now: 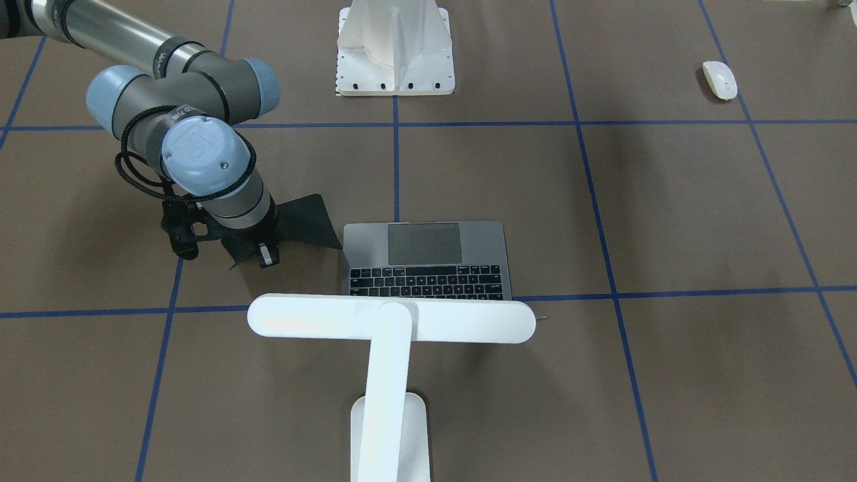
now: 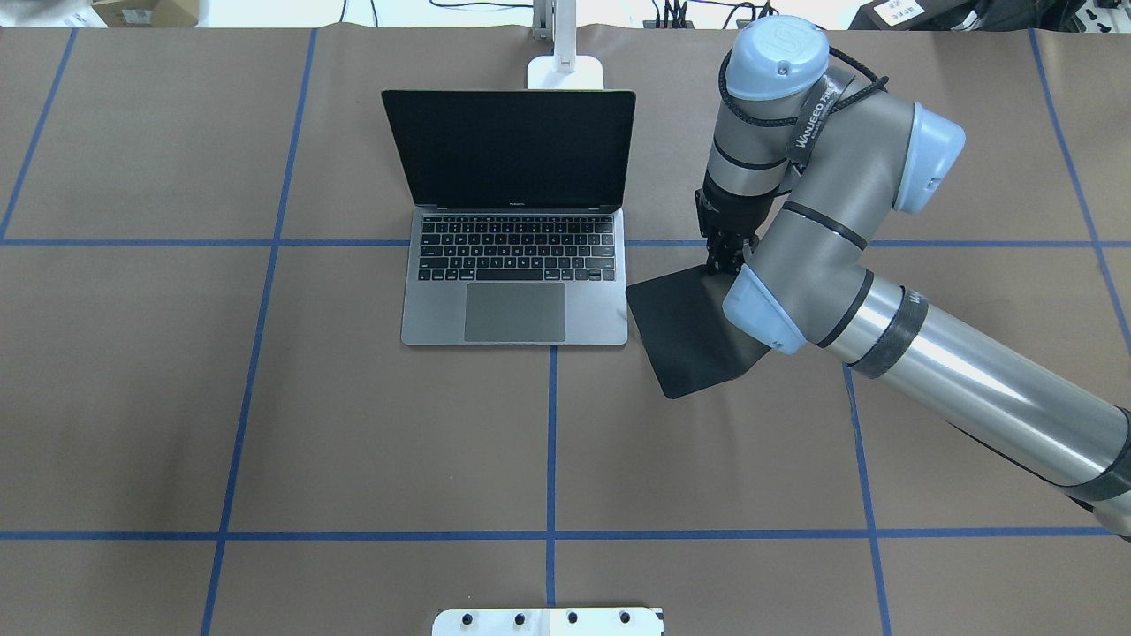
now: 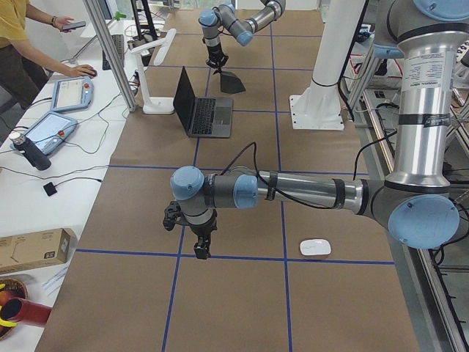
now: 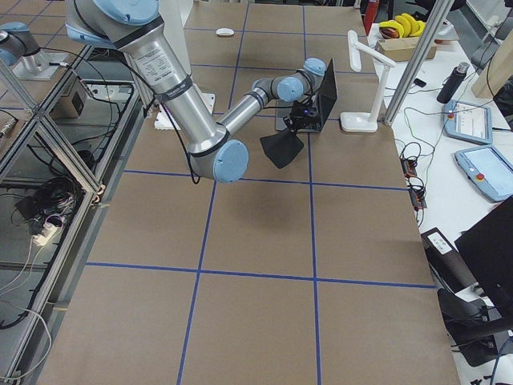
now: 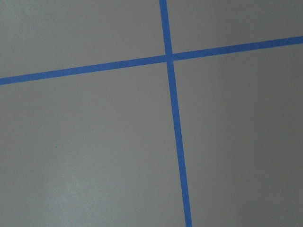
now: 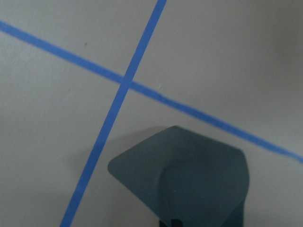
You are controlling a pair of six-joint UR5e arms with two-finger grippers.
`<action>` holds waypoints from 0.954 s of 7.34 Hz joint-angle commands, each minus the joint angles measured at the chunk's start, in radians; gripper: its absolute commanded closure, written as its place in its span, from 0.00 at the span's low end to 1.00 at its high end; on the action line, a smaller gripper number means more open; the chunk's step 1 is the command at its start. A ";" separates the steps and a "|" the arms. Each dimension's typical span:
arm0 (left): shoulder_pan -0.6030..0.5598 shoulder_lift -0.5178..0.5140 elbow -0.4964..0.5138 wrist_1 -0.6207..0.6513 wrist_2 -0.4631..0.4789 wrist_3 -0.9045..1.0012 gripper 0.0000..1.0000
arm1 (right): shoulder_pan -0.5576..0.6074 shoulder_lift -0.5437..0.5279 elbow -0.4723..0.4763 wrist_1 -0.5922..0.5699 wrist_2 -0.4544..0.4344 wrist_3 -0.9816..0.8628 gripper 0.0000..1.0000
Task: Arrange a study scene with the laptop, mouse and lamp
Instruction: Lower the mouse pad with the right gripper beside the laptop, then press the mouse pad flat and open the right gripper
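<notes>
**Item 1: glossy white oval computer mouse** [image 1: 720,79]
- Location: on the brown paper-covered table [image 2: 353,424], at its left end on the near side. It lies well apart from the other task pieces.
- Handling (judged): light and rigid, with a slick curved shell. It is best pinched from above, low across its narrow flanks, since a high grip would likely squeeze it out.
- Relative to the left gripper [image 3: 201,246]: the gripper points down over a blue tape crossing. The mouse lies off to one side of it, nearer the robot, apart and untouched. The left wrist view shows only tape and paper.
- Left gripper state: it is wide open.

**Item 2: slim grey metal laptop** [image 2: 515,265]
- Open with a dark screen, at the centre far side.

**Item 3: all-white T-shaped desk lamp** [image 1: 392,320]
- Stands just beyond the laptop's lid.

**Item 4: thin black mouse pad** [image 2: 685,331]
- Pinched at its far edge by the right gripper [image 2: 726,263], whose fingers are closed on it.
- Hangs tilted just right of the laptop.
- Appears limp and light. Its low corner possibly touches the table, but the views leave this unclear.
</notes>
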 commanded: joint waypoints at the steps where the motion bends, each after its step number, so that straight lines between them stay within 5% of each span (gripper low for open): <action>1: 0.000 0.000 0.003 -0.001 0.000 0.000 0.00 | 0.000 -0.002 -0.067 0.048 -0.034 0.011 1.00; 7: 0.000 0.000 -0.008 -0.002 0.000 0.000 0.00 | 0.032 -0.005 -0.205 0.160 -0.058 0.011 1.00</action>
